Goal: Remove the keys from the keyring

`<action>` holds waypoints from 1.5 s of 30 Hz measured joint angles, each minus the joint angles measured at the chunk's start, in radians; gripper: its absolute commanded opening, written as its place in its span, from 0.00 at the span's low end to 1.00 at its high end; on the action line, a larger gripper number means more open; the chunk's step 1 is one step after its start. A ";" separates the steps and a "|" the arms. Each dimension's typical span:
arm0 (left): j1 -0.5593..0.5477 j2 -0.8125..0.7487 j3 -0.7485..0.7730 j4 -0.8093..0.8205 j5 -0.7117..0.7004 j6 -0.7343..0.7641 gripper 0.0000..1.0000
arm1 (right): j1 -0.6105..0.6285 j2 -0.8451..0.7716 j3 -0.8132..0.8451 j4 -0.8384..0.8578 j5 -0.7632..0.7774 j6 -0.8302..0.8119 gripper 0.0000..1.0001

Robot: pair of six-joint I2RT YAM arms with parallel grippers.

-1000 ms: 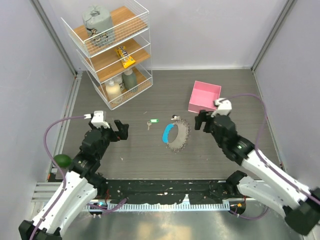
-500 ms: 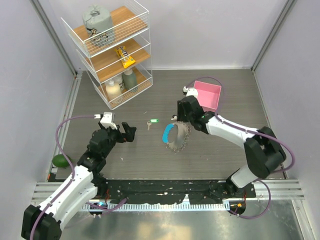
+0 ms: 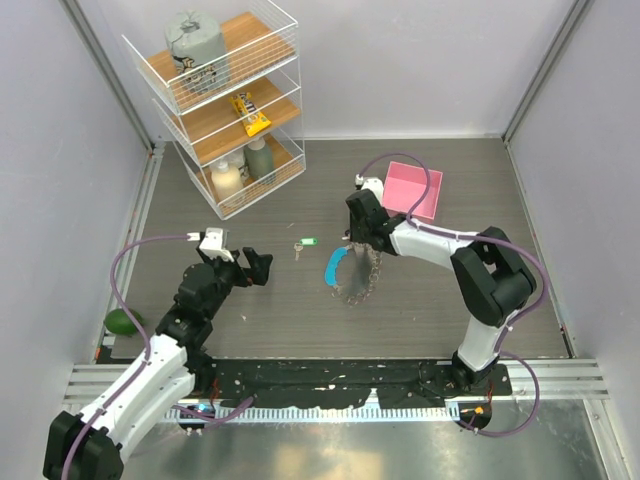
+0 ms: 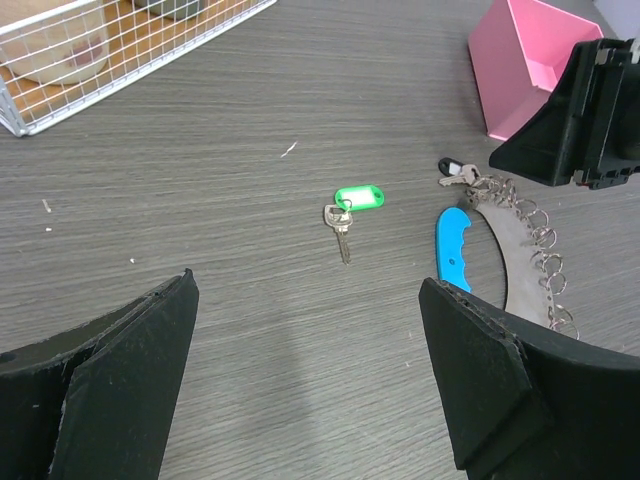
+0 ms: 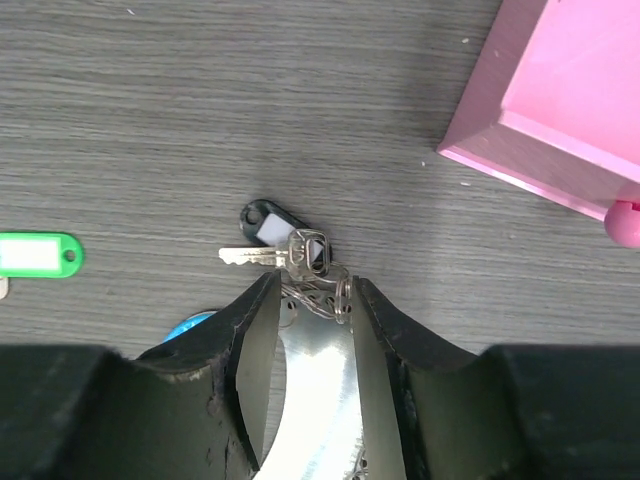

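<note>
Where the dark tabletop [image 3: 280, 315] meets the left wall, a small green round thing [image 3: 125, 320] lies beside the left arm. Behind it, in the far left corner, a white wire rack [image 3: 225, 110] stands with three wooden shelves that carry bottles and packets. The left tool [image 3: 258, 268] hangs over bare tabletop, its fingers [image 4: 120, 350] wide apart and holding nothing. Ahead of it lies one loose key with a green tag [image 4: 358, 198], apart from everything else.

Near the middle lies the keyring [image 3: 351, 293] – a large flat grey loop with a blue band [image 3: 334, 266] along its left side. Small empty metal rings make a jagged fringe along its right side. The right tool [image 3: 358, 243] is down at the far end of the loop. In the wrist view its fingers [image 5: 250, 330] stand close together with the metal strip of the keyring [image 5: 315, 400] between them – still closing, not yet clamped on it. Just beyond the fingertips lies a key with a black tag [image 5: 268, 222]. The pink box [image 3: 412, 192] stands open further right and behind, near the right tool but not touching it.
</note>
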 measured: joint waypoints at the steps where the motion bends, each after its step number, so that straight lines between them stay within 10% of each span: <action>1: 0.000 -0.004 0.000 0.000 0.000 0.000 1.00 | 0.000 0.004 0.000 -0.005 0.010 0.000 0.40; 11: 0.000 -0.015 0.000 0.003 0.000 0.000 1.00 | -0.001 0.043 0.001 -0.034 0.048 0.019 0.38; 18: 0.000 -0.018 -0.008 0.008 0.000 0.000 1.00 | -0.009 0.089 0.003 -0.030 0.044 0.042 0.05; 28: 0.000 -0.011 -0.010 0.032 0.024 0.002 1.00 | -0.015 -0.054 -0.132 0.063 -0.028 -0.024 0.05; 45: 0.000 -0.038 0.033 0.107 0.197 -0.076 1.00 | -0.015 -0.472 -0.326 0.447 -0.780 -0.269 0.05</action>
